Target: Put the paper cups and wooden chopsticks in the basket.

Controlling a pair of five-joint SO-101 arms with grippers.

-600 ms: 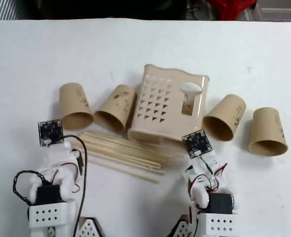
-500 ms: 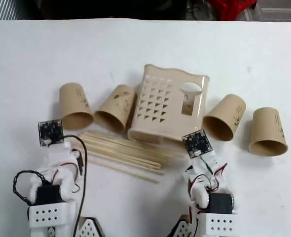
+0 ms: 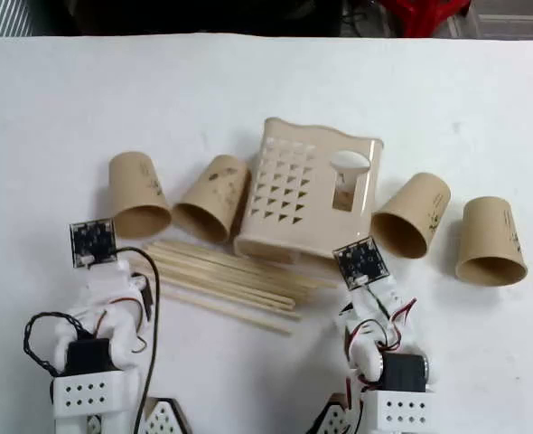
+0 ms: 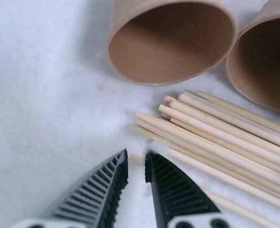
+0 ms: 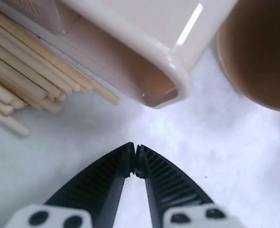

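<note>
glossy plastic basket (image 3: pixel 307 190), matt brown paper cups (image 3: pixel 140 194), pale bare-wood chopsticks (image 3: pixel 226 276), ribbed black plastic tool (image 4: pixel 135 164).

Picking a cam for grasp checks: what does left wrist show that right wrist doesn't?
Left wrist, not right wrist: the left gripper, fingers a narrow gap apart, at the tips of the wooden chopsticks; two cups on their sides, mouths toward the camera, the near cup and the neighbouring cup.
Right wrist, not left wrist: the right gripper, tips touching; the basket, its open end facing the gripper; a third cup beside it.
Both: the chopstick bundle, seen from opposite ends, on the white table.
</note>
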